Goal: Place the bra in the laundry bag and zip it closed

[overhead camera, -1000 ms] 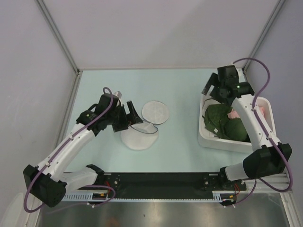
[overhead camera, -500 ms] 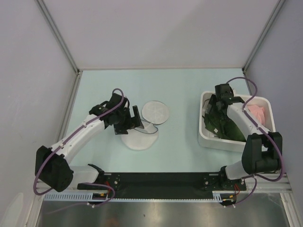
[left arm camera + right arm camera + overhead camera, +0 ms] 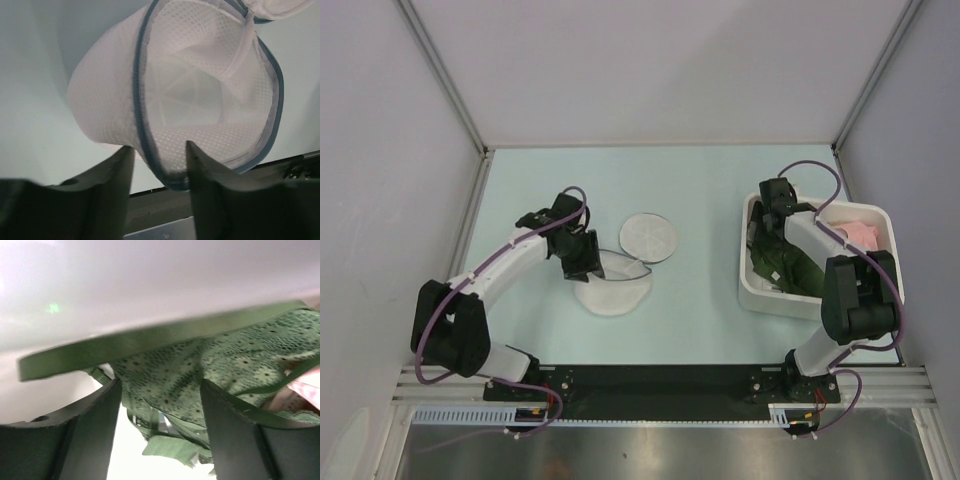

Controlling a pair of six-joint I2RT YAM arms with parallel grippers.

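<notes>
The left claw (image 3: 159, 161) is straddling the dark zipper rim of the white mesh laundry bag (image 3: 200, 100). Its fingers (image 3: 116, 172) are standing apart on either side of the rim, not pinching it. The bag is lying unzipped on the pale desk (image 3: 700, 200), well apart from the white bin (image 3: 752, 288). Inside that bin, the olive-green bra (image 3: 790, 268) is lying crumpled beside a pink garment (image 3: 861, 232). The right claw (image 3: 159, 405) is hanging inside the bin too, spread wide with the bra's lace sitting between its fingers.
</notes>
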